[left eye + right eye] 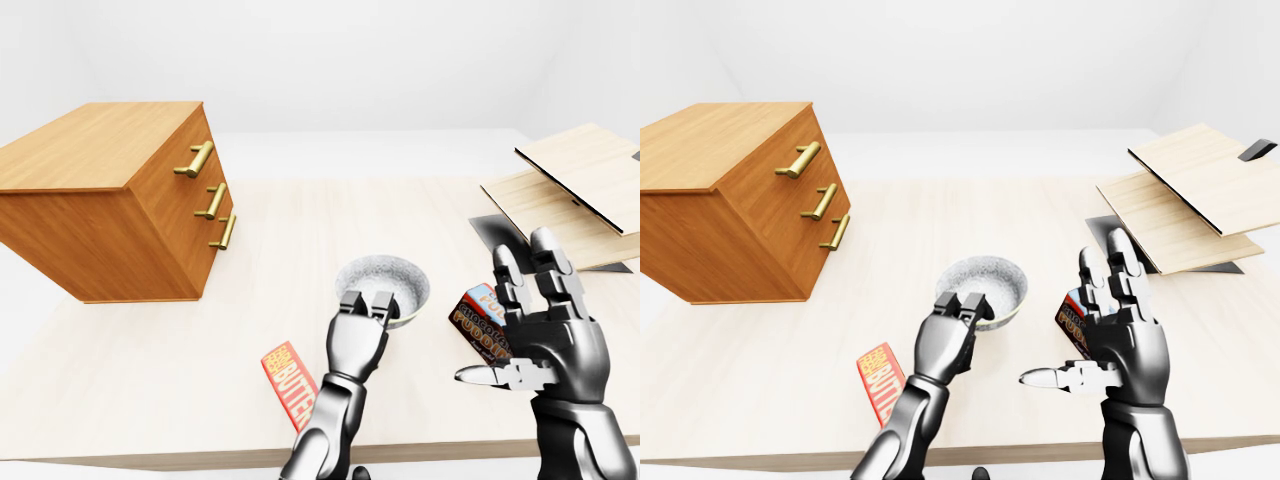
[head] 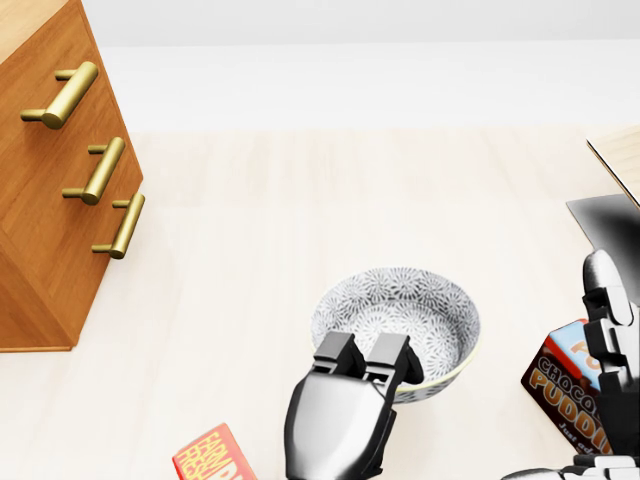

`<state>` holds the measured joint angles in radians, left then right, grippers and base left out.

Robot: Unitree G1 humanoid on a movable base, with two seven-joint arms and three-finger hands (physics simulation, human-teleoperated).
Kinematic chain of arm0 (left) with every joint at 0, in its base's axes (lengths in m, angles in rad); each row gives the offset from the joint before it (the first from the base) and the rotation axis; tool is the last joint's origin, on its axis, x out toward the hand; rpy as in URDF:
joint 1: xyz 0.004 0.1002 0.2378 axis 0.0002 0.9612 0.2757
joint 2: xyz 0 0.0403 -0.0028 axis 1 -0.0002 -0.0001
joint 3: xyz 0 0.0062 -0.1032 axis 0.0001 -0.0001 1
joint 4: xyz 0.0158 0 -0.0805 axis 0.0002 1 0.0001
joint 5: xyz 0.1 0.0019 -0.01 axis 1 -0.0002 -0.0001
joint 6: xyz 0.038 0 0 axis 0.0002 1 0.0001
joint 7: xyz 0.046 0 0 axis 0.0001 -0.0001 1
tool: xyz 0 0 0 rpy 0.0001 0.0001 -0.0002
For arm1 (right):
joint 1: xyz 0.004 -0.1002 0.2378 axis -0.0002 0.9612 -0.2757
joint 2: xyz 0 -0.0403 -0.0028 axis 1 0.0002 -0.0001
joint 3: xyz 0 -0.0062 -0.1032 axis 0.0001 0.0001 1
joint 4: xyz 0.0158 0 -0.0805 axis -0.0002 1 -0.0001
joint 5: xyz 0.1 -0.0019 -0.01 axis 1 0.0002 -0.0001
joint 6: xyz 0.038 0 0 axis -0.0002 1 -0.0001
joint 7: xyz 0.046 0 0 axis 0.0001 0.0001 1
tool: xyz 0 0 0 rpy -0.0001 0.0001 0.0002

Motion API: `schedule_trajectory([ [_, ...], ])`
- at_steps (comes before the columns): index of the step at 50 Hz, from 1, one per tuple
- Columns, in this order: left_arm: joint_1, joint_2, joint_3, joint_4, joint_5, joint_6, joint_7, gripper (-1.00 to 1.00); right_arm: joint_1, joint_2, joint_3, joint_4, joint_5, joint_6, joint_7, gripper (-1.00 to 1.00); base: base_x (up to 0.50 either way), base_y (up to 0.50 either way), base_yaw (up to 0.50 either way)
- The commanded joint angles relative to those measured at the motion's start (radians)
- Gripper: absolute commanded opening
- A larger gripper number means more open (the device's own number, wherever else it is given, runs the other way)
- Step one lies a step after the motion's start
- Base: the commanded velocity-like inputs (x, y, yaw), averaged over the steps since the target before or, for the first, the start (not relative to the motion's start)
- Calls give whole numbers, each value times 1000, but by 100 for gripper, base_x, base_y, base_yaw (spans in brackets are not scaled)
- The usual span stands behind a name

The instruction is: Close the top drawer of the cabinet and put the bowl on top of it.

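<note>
Bowl point(image 2: 402, 303) gripped by left hand point(image 2: 340, 408), right hand point(image 1: 545, 335) splayed

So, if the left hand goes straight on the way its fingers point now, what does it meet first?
The bowl. The left hand points toward the head view's top, with its fingertips at the bowl's lower rim in that view. Whether they touch it is unclear.

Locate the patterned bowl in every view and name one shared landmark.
Left-eye view: bowl just right of centre, below the middle.
Head view: bowl at lower centre.
Right-eye view: bowl near centre, slightly below the middle.
Landmark: the wooden cabinet, left of it in all three.
</note>
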<state>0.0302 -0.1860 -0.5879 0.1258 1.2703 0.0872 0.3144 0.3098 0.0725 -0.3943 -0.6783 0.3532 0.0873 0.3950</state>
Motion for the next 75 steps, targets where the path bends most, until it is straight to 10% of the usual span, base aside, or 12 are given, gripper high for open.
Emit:
schedule_trajectory([
  [1, 31, 29, -32, -150, 90, 0, -75, -100, 0, 0, 3, 1, -3, 0, 0, 100, 0, 0, 0],
  [20, 28, 56, -17, -408, 110, 0, -307, -100, -2, -4, 27, 14, -19, 0, -9, 100, 0, 0, 0],
  [22, -17, 42, 24, -521, 126, 0, -449, -100, -2, -4, 34, 18, -25, 0, -10, 100, 0, 0, 0],
  [37, -130, -34, 113, -693, 169, 0, -728, -100, -3, -12, 59, 38, -41, 0, -20, 100, 0, 0, 0],
  [53, -333, -67, 286, -757, 100, 0, -883, -100, 8, -7, 85, 44, -63, 0, -17, 100, 0, 0, 0],
  [75, -716, 131, 538, -793, 81, 0, -1013, -100, 12, -10, 91, 42, -61, 0, -18, 100, 0, 0, 0],
])
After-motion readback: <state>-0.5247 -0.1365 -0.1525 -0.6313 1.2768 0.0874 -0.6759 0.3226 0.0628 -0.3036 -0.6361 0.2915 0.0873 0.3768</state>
